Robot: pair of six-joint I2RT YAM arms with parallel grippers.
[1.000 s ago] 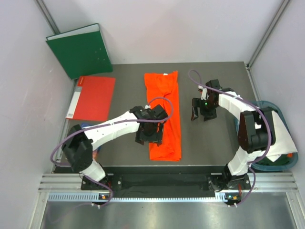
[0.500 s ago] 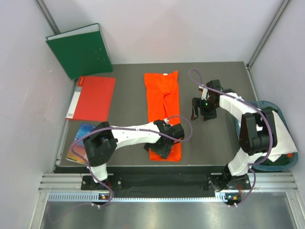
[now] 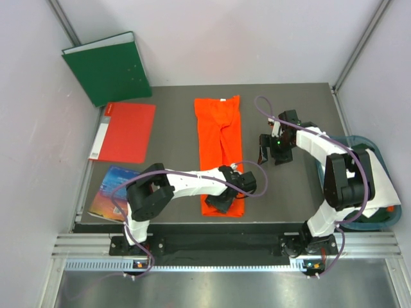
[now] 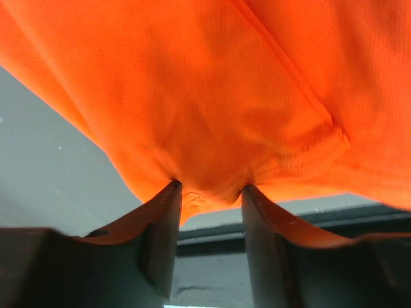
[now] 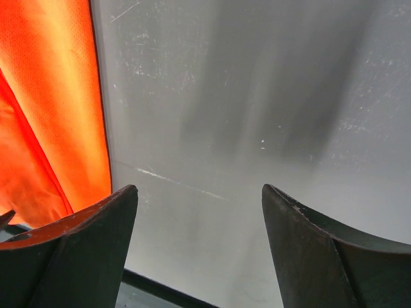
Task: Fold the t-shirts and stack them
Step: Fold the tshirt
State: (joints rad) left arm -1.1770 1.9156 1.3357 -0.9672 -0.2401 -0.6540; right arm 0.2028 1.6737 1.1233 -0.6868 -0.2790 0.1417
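The orange t-shirt [image 3: 218, 135] lies folded into a long narrow strip down the middle of the table, collar at the far end. My left gripper [image 3: 226, 200] is at its near end. In the left wrist view the jaws [image 4: 210, 187] stand partly apart, tips pressed into the shirt's near hem [image 4: 212, 83], with a bit of cloth edge sagging between them. My right gripper [image 3: 264, 153] is open and empty over bare table just right of the shirt; its wrist view [image 5: 199, 192] shows the shirt's edge [image 5: 45, 96] at the left.
A green binder [image 3: 109, 67] leans at the far left corner. A red folder [image 3: 125, 131] lies on the table's left side, a colourful booklet [image 3: 112, 192] near it. A teal tub [image 3: 385, 215] sits off the right edge behind the right arm.
My left gripper has come down over the shirt's near end and now sits at the near hem. The right arm has hardly moved.
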